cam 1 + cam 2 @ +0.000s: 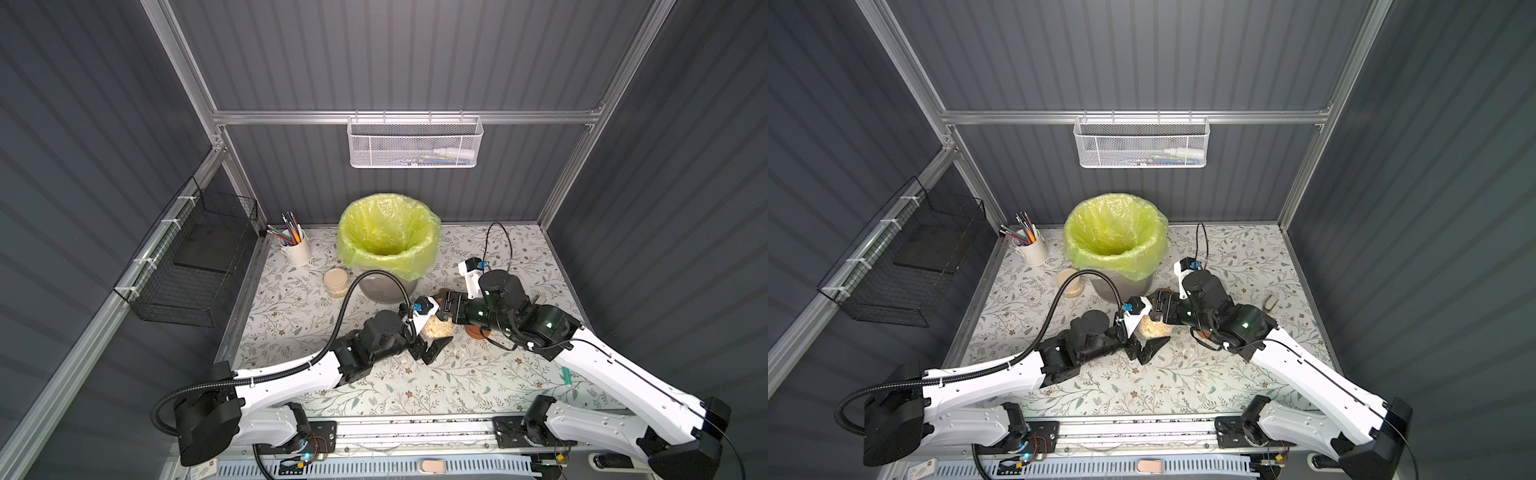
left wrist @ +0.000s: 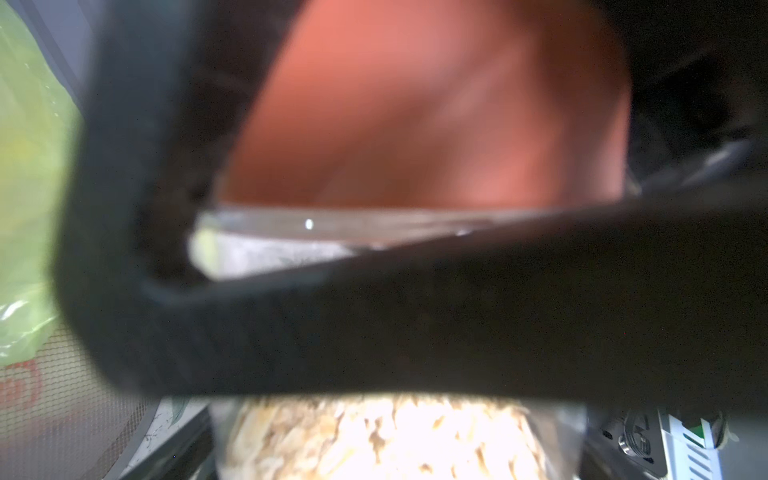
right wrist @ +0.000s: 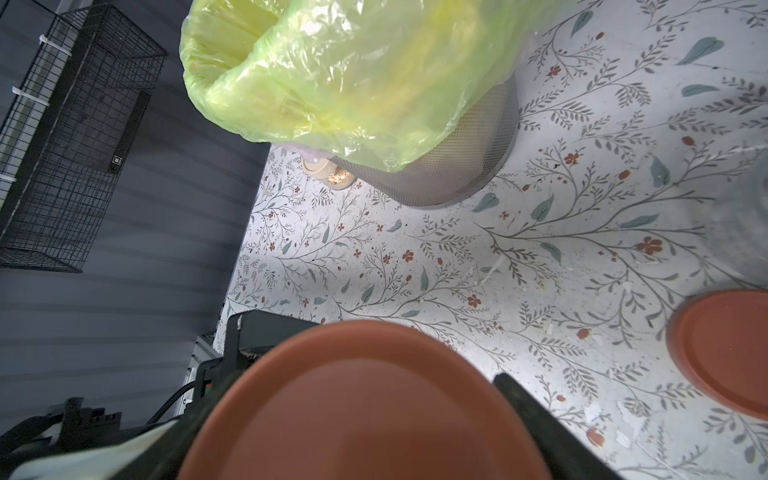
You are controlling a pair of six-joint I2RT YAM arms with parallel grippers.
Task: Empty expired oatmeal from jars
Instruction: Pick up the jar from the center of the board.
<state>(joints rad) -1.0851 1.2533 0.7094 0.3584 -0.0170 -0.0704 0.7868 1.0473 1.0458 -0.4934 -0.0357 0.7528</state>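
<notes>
While its jaws stand almost fully spread, right end effector (image 3: 359, 415) grips terracotta lid (image 3: 374, 374).

Left arm (image 1: 299, 382), right arm (image 1: 623, 374): white shells, black joints. Ribbed black conduit (image 1: 347, 303) along left; thin black cable (image 1: 510, 245) looping at right wrist. Green lights (image 1: 549, 325) on right joints. Left gripper (image 1: 438, 350) black, wedge-fingered.
</notes>
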